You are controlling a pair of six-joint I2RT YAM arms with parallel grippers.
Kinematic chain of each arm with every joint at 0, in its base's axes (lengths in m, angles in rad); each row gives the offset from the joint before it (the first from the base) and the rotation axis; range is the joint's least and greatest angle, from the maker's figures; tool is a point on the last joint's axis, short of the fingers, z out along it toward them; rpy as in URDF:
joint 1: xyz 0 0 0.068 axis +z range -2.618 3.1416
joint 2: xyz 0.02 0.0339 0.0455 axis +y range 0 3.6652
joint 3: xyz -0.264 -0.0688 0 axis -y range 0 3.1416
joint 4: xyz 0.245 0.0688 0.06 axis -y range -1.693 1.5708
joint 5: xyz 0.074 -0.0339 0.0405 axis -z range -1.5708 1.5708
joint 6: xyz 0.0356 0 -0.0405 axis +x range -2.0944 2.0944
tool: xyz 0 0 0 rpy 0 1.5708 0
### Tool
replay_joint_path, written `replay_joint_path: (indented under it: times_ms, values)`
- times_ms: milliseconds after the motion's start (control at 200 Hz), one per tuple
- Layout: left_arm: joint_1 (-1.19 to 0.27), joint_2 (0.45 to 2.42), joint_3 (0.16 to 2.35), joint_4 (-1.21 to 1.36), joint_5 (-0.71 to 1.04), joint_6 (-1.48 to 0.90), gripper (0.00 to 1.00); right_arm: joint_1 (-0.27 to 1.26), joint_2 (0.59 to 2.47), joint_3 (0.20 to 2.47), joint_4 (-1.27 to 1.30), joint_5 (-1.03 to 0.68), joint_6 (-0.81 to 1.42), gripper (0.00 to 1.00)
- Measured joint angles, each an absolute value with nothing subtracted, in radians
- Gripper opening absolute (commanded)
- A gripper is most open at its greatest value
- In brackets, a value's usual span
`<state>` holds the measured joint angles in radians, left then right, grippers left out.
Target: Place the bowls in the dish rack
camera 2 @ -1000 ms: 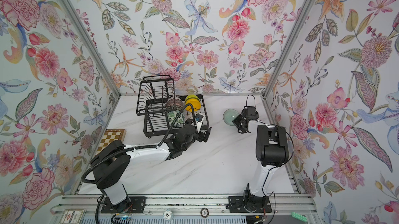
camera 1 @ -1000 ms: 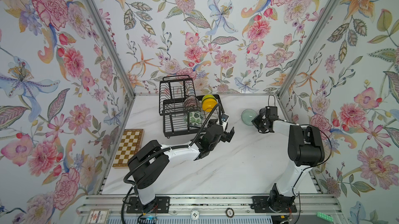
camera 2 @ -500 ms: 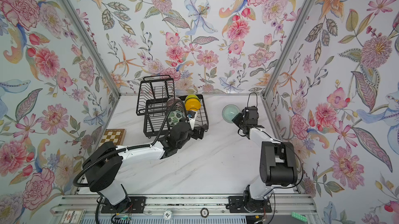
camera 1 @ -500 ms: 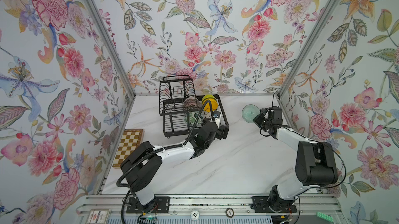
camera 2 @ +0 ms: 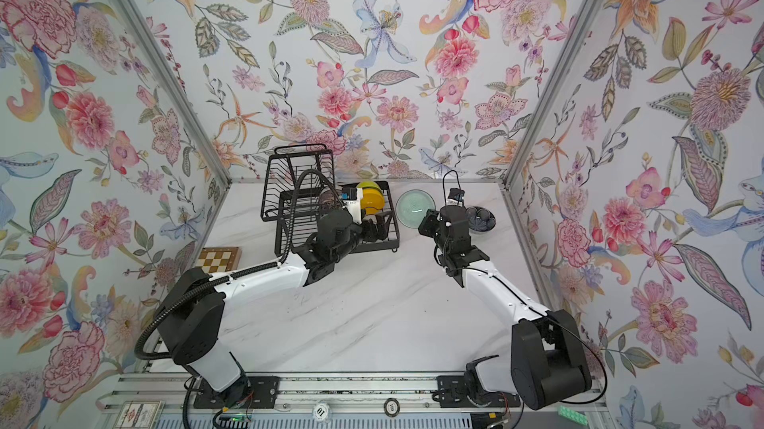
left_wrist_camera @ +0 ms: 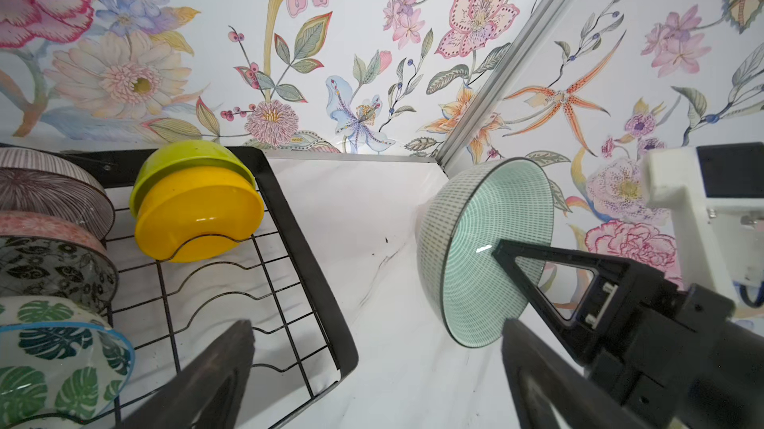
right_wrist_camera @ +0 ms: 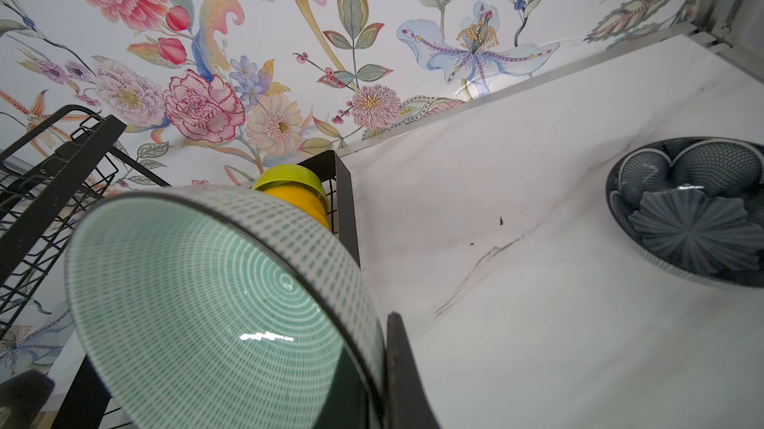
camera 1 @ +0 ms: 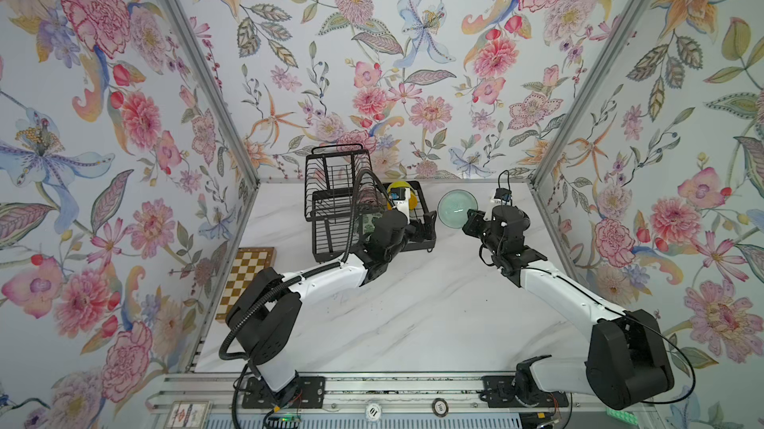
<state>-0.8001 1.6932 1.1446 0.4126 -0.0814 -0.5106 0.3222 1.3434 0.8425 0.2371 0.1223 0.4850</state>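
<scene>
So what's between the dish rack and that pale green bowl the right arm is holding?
Only bare marble table separates dish rack and pale green bowl in the left wrist view; the open left gripper points into that gap.

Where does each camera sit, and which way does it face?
Top view: high at the front, looking down on table, rack; left arm, right arm whole.
Top view: same stance; blue bowl beside the right arm.
Left wrist: behind open left gripper, facing back wall; rack, right gripper.
Right wrist: behind right gripper, shut on celadon bowl.
Shared: both wrist views show the celadon bowl.
</scene>
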Motion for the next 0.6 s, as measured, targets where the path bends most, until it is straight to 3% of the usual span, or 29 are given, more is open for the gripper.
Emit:
replay_joint_path:
  times_ms: [400,601]
  values:
    - [-0.795,1.695,1.145,0.477,-0.011,-0.601,0.78,0.426,1.329,0.843,0.248,0.17,0.464,0.0]
    - [-0.795,1.707,1.145,0.501,0.003,-0.617,0.55,0.447,1.306,0.843,0.288,0.165,0.471,0.0]
